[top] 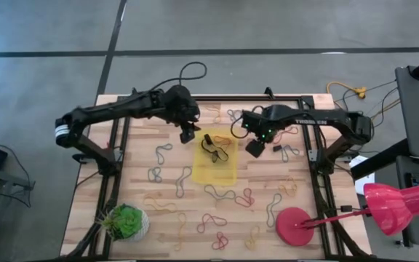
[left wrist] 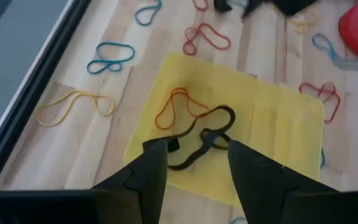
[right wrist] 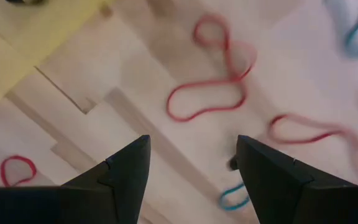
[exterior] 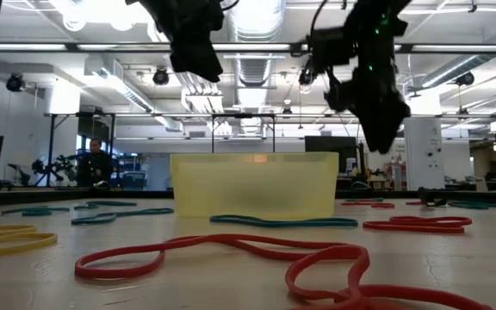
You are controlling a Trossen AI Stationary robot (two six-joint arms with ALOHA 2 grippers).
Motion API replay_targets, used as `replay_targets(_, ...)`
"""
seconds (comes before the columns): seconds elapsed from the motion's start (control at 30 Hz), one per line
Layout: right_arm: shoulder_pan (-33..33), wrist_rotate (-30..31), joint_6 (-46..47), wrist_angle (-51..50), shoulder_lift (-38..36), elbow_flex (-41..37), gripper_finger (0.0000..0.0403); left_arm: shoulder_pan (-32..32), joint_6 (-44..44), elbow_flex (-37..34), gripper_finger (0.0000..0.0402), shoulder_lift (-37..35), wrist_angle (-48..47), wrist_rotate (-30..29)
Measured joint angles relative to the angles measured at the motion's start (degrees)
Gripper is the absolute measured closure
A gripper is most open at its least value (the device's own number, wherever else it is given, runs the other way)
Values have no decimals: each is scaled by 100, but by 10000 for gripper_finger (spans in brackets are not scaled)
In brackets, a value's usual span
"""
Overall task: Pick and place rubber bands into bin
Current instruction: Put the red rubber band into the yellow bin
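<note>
The bin (top: 217,169) is a shallow translucent yellow tray at the table's middle; a black band (left wrist: 204,142) and an orange band (left wrist: 178,109) lie inside it. Many rubber bands (top: 209,191) in red, yellow, blue-grey and green lie scattered flat on the wooden table around it. My left gripper (top: 188,134) hangs open above the bin's far left corner, holding nothing. My right gripper (top: 254,148) is open too, raised above the table just right of the bin, over a red band (right wrist: 211,87).
A green plant ball (top: 126,221) sits at the near left corner. A round red disc (top: 294,225) lies near right, with a pink lamp (top: 401,204) beyond the table's right edge. A black frame rail (top: 315,167) borders the table. A small dark block (top: 276,148) lies right of my right gripper.
</note>
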Motion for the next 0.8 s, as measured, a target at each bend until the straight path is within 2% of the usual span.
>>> replay_targets(0.27, -203, -150, 1384, 1298, 22, -791, 179, 0, -181, -102, 246, -104, 3, -2)
replay_targets(0.4, -534, 175, 1911, 1471, 188, -941, 179, 2, -178, -119, 246, -54, -2, -4)
replay_targets(0.57, -792, 218, 1976, 1551, 561, -974, 179, 2, -178, -120, 246, -18, 3, -2)
replay_targets(0.8, -821, 301, 1469, 1676, 1121, -833, 179, 2, -178, -124, 246, -19, 1, -2)
